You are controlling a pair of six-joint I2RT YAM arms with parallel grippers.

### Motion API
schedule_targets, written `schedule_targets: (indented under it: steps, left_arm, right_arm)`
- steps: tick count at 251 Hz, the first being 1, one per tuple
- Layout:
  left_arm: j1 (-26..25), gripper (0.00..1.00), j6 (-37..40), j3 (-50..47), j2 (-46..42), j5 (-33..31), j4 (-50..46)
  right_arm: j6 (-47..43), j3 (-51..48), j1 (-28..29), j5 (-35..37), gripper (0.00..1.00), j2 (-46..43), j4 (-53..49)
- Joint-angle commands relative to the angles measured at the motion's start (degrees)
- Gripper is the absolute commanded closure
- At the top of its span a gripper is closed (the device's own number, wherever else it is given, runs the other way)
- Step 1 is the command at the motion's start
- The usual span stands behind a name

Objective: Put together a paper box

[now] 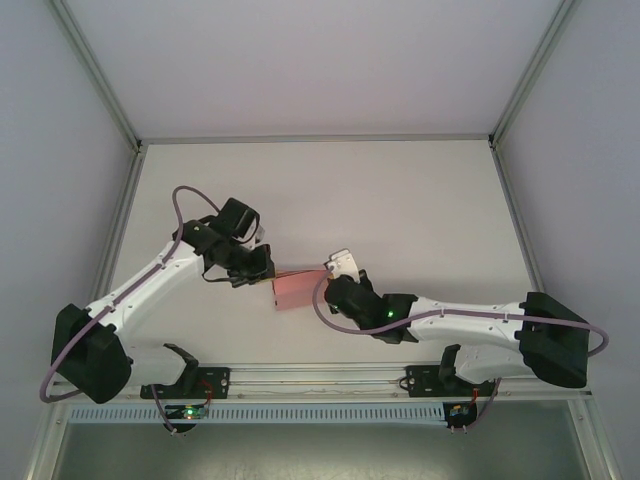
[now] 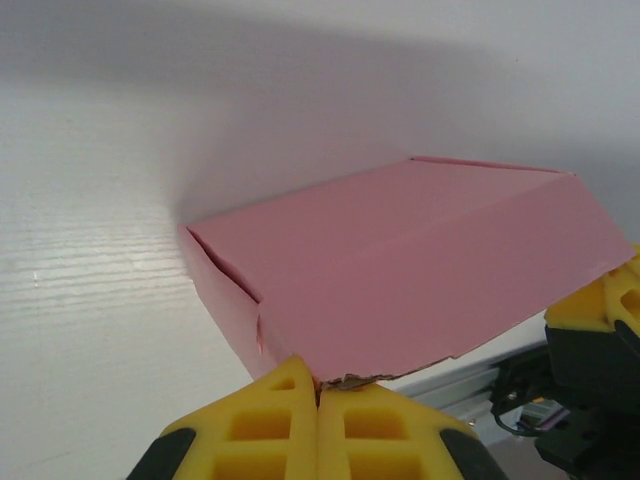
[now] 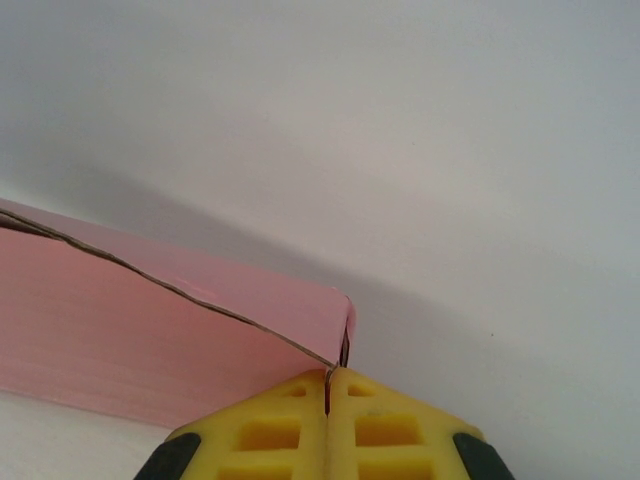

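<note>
Here, paper box (image 1: 295, 290), jaws pinching both ends

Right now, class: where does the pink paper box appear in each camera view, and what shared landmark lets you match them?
Top external: paper box mid-frame, over the white table.
Left wrist: centre and right, its near edge pinched by the left pincer.
Right wrist: lower left, its corner pinched by the right pincer.
Shared landmark: the white table beneath the box.

We count one pink paper box (image 1: 293, 289), one white table (image 1: 400, 200), and two grippers: left gripper (image 2: 318, 388), right gripper (image 3: 327, 378).
</note>
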Motion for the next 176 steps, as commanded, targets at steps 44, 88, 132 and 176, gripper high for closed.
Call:
schedule_targets:
  steps: [44, 88, 132, 176]
  left_arm:
    - [3.39, 1.0, -1.3, -1.94, 1.55, 14.18, 7.1]
    - [2.93, 0.82, 8.76, 2.61, 2.25, 1.03, -5.59]
    - [2.54, 0.64, 10.3, -0.6, 1.4, 0.53, -4.18]
    - [1.08, 0.64, 12.94, 0.24, 1.11, -3.14, -5.92]
  right_arm:
    - [-6.46, -2.15, 2.76, -10.13, 1.0, 2.39, -4.96]
    - [-5.98, -1.65, 2.74, -10.16, 1.0, -0.36, -4.69]
    - [-5.55, -1.64, 2.66, -10.92, 1.0, -1.94, -4.61]
    - [-5.03, -0.52, 2.65, -10.92, 1.0, -1.58, -5.17]
